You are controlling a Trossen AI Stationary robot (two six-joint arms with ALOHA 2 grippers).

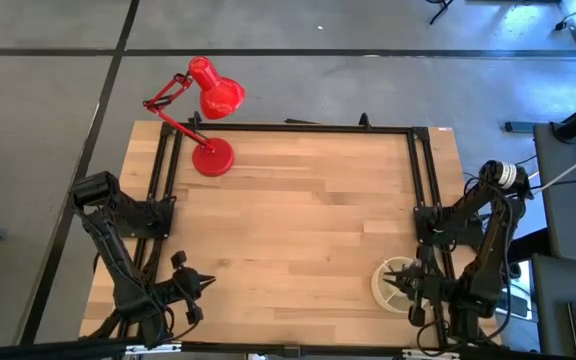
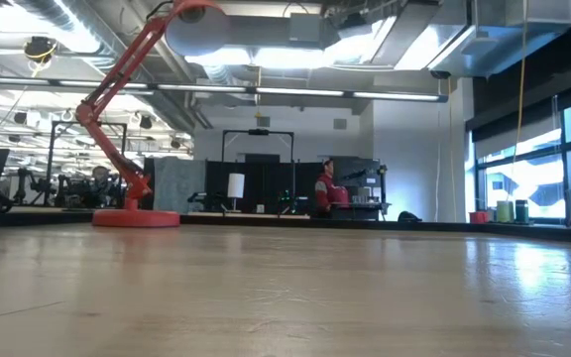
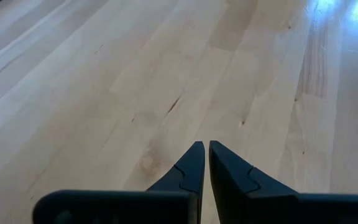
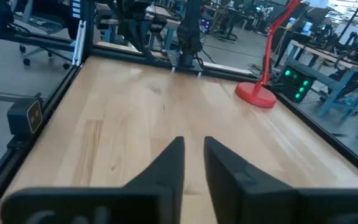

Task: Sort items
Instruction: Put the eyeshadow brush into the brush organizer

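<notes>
Both arms parked at near edge of surface [image 1: 298,220]: left gripper [image 3: 205,155] fingers nearly together, empty; right gripper [image 4: 193,155] over cream dish [image 1: 386,272], fingers slightly apart, empty, prob. after a drop; brushes not visible, red lamp [image 1: 211,120] at far-left corner.

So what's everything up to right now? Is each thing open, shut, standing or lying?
Left gripper: shut, holding nothing, low over bare wood at the table's near left.
Right gripper: fingers slightly apart, empty, above the dish.
Red desk lamp: upright at the far left of the table; lit or not, can't tell.
Round cream dish: flat on the table, near right; contents hidden.
</notes>
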